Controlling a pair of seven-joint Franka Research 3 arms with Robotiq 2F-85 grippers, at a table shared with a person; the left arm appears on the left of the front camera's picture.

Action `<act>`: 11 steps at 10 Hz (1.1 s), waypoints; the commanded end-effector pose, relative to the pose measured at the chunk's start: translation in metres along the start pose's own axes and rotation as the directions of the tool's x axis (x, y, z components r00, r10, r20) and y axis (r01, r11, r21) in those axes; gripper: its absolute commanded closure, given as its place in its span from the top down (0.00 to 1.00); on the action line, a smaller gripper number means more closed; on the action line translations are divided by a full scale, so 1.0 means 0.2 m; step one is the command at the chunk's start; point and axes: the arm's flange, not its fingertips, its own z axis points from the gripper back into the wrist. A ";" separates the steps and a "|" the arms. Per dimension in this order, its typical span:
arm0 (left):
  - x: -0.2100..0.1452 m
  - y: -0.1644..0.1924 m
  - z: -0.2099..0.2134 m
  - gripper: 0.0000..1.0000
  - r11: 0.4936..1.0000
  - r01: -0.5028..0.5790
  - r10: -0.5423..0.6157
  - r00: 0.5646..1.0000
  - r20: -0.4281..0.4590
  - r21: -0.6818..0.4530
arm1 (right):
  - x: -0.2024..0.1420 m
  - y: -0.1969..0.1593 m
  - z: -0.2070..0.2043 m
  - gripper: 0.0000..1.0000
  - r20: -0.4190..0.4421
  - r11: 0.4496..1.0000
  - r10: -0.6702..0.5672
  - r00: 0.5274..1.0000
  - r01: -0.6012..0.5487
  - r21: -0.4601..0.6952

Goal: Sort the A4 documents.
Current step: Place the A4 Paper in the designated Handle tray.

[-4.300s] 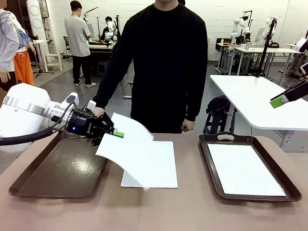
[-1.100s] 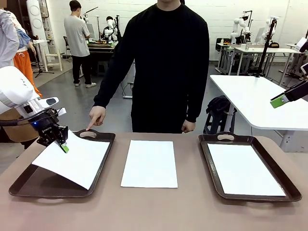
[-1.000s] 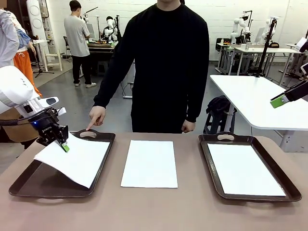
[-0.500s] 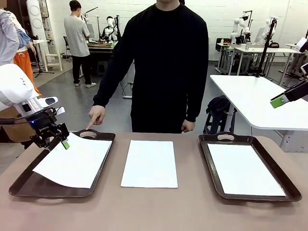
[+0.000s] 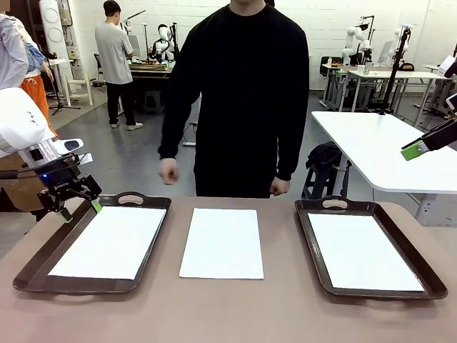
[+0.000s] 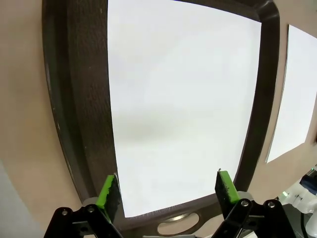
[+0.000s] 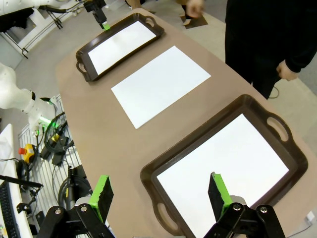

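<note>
White sheets everywhere you look, three A4 documents in play. The left sheet (image 5: 108,241) lies flat inside the left tray (image 5: 53,246), squared up with dark brown rim showing around it. The middle sheet (image 5: 221,243) sits straight on the bare desk (image 5: 235,307), between the two trays and touching neither. The right sheet (image 5: 364,251) is flat in the right tray (image 5: 308,243), filling most of its floor.

Out to the hardware now. The left fingers (image 6: 110,192) are spread wide and gripping nothing, hovering over the far left corner of the left tray, near its handle. From the left wrist camera the green pads stand clear above the paper's near edge, one over each corner, with the tray's handle just below them. The right fingers (image 7: 218,191) are wide apart too and carrying nothing, held high off to the right side, well away from the desk, looking down on the right tray and its sheet.

Across the desk, a person in a black top stands at the far side, one hand (image 5: 169,171) loosely curled above the left tray's end, the other hand (image 5: 280,187) hanging by the desk's far edge. Neither touches paper or tray.
</note>
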 end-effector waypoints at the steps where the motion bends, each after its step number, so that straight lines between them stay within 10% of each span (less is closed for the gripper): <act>1: -0.03 0.00 0.01 1.00 0.999 -0.026 0.026 1.000 0.007 0.028 | 0.00 0.00 0.00 1.00 0.001 1.000 0.003 1.000 -0.003 0.004; 11: -0.01 0.01 0.01 1.00 1.000 -0.011 0.011 1.000 0.010 -0.004 | 0.00 0.00 0.00 1.00 0.001 1.000 0.003 1.000 -0.003 0.004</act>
